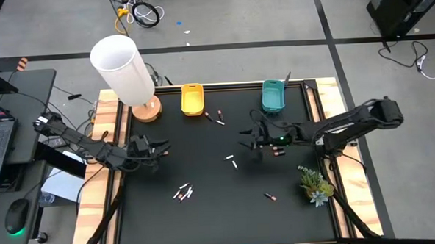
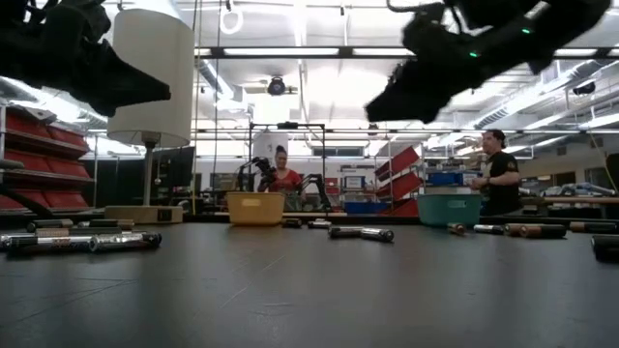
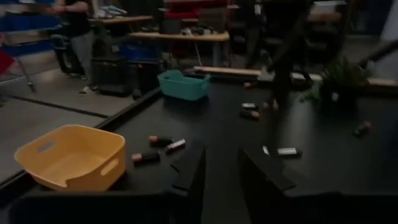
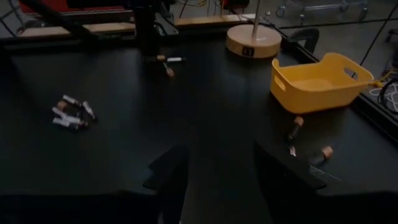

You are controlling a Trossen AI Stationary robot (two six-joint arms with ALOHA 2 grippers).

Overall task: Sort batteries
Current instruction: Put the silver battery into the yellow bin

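Slim batteries lie scattered on the black table: a pair [image 1: 213,116] beside the yellow bin [image 1: 192,99], two whitish batteries [image 1: 232,160] mid-table, a cluster [image 1: 184,192] toward the near edge, one [image 1: 270,197] near the plant, and a couple under my right arm. The teal bin [image 1: 273,96] stands at the far edge. My left gripper [image 3: 221,180] hovers open over the table's left part, nothing between its fingers. My right gripper [image 4: 217,174] hangs open above mid-table, right of centre, also empty. In the right wrist view the cluster [image 4: 71,112] lies off to the left.
A white lamp [image 1: 127,71] on a round wooden base stands at the far left corner. A small potted plant [image 1: 314,182] sits at the right edge. People stand in the room beyond the table [image 2: 498,179]. Bare black surface lies between the battery groups.
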